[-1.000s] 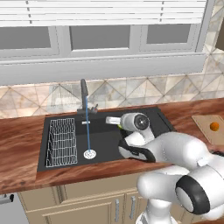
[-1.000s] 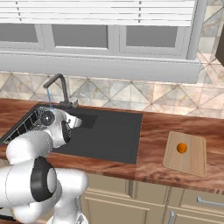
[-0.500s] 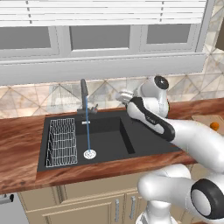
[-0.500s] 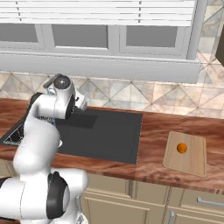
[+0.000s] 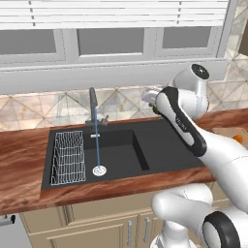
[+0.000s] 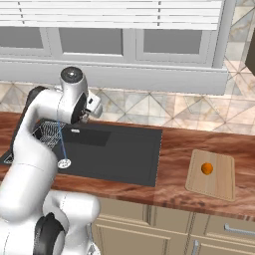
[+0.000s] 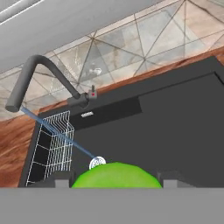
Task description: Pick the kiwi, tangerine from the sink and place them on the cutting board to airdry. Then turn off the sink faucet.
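The lime-green kiwi (image 7: 116, 176) sits between my gripper's (image 7: 116, 179) two dark fingertips (image 7: 169, 176), which are shut on it. The gripper (image 5: 151, 100) hangs high over the black sink (image 5: 164, 147), near the back wall, and a sliver of the kiwi (image 5: 155, 109) shows beside it. The orange tangerine (image 6: 206, 169) rests on the light tan cutting board (image 6: 219, 184) on the counter to the right of the sink. Water streams from the dark sink faucet (image 5: 92, 102) down to the round drain (image 5: 99, 170).
A wire rack (image 5: 68, 157) lies in the sink's left side. Reddish wood counter (image 6: 174, 149) surrounds the sink. A tiled backsplash (image 5: 121, 104) and a window sill run behind it, close to the raised hand.
The arm has risen out of the sink basin with the kiwi, from low over the right basin to high near the backsplash. The tangerine and the water stream are unchanged.
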Controlling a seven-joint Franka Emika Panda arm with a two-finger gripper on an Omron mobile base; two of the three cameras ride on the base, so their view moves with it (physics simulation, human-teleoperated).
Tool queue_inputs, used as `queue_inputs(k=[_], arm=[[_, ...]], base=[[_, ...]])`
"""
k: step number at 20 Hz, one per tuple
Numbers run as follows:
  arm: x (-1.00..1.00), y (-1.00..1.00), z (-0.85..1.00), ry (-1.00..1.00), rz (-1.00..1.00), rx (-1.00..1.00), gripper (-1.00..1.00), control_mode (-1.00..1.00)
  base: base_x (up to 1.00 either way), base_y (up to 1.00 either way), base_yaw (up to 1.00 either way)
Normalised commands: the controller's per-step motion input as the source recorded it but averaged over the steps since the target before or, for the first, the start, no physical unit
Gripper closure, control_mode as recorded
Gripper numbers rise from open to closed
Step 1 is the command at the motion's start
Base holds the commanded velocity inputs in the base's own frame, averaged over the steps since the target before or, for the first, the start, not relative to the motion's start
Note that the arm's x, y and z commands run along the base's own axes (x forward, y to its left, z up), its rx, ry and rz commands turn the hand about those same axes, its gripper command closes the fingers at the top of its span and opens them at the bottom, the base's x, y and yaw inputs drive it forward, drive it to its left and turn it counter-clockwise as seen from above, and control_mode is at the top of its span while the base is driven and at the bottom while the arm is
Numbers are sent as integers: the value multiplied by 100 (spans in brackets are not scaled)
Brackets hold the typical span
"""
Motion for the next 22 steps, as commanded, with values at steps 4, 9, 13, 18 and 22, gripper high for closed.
queue_inputs(k=[4,9,13,18,22], arm=[[-61,-41,-13,-19,0,-9,100,-100],[-76,-54,-12,-19,0,-9,100,-100],[-62,-67,0,-20,-1,-12,100,-100],[-16,-71,22,-6,-13,-11,100,-100],[0,-70,50,15,-22,-5,100,-100]], base=[[0,0,0],[0,0,0],[0,0,0],[0,0,0],[0,0,0]])
